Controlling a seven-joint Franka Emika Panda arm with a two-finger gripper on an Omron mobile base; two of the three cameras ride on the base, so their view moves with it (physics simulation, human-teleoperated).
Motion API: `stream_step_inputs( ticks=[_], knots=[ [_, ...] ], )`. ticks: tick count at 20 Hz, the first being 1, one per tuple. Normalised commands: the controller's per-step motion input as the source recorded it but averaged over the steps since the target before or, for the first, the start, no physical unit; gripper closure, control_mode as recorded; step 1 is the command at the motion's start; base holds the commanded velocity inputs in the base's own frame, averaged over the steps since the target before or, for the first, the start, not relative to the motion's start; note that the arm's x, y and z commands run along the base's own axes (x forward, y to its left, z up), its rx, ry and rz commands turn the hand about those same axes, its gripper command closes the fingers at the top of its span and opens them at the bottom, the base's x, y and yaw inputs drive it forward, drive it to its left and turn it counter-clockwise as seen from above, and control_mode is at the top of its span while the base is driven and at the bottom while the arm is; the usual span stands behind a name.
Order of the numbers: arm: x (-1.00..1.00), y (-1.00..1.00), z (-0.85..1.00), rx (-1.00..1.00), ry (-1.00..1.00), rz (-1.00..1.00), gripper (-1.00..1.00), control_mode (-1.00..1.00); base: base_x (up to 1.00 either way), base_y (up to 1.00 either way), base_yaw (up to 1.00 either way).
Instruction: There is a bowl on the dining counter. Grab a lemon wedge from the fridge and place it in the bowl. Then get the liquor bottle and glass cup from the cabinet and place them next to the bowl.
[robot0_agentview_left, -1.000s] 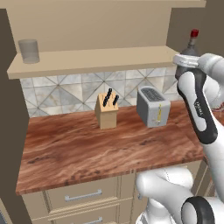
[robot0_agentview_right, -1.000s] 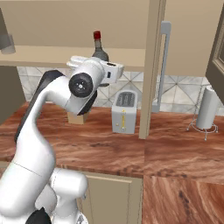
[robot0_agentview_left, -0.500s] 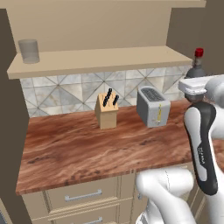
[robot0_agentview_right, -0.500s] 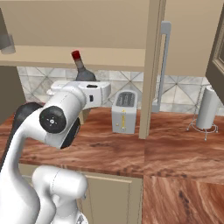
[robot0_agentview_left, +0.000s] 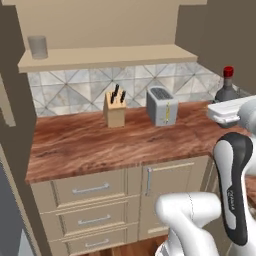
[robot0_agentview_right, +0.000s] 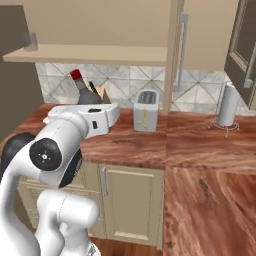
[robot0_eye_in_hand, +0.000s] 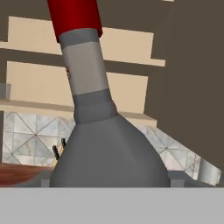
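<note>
Right up close in the hand view, the bottle (robot0_eye_in_hand: 109, 148) fills the middle: wide grey body at the bottom, narrow neck, red cap (robot0_eye_in_hand: 74, 17) at the top, leaning a bit to the left of that picture. Fingertips (robot0_eye_in_hand: 43, 180) flank the body low on both sides, touching or nearly so. Hand (robot0_agentview_right: 92, 117) stands wide around the bottle's body and holds it, bottle off the shelf and above the desk.

Left base view: bottle (robot0_agentview_left: 227, 89) sits at the right edge, upright, red cap up, its base behind the white hand (robot0_agentview_left: 227, 111). Right base view: bottle (robot0_agentview_right: 85, 92) rises from the top of the hand, tilted slightly, in front of the tiled wall.

Next out, desk (robot0_agentview_left: 90, 142) in reddish wood grain, beige drawers (robot0_agentview_left: 90, 189) under it. On it a knife block (robot0_agentview_left: 115, 110) and just right of it a toaster (robot0_agentview_left: 162, 106), apart from each other, both near the tile backsplash (robot0_agentview_left: 70, 90).

Further, above the tiles, the cabinet shelf (robot0_agentview_left: 110, 56). Cup (robot0_agentview_left: 37, 47) stands upright at its far left end, well apart from the bottle.

Right base view, far right: paper towel roll (robot0_agentview_right: 227, 106) upright on the desk, cabinet door (robot0_agentview_right: 180, 50) open beside the shelf.
</note>
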Motion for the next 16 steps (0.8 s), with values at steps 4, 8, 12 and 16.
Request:
stream_step_inputs(
  ticks=[4,8,12,16],
  knots=[
    [0.00,0.00,0.00,0.00,0.00,0.00,1.00,1.00,-1.00,0.00,0.02],
    [0.00,0.00,0.00,0.00,0.00,0.00,1.00,1.00,-1.00,0.00,0.08],
    [0.00,0.00,0.00,0.00,0.00,0.00,1.00,1.00,-1.00,-0.04,0.07],
    [0.00,0.00,0.00,0.00,0.00,0.00,1.00,1.00,-1.00,-0.03,0.00]
  ],
)
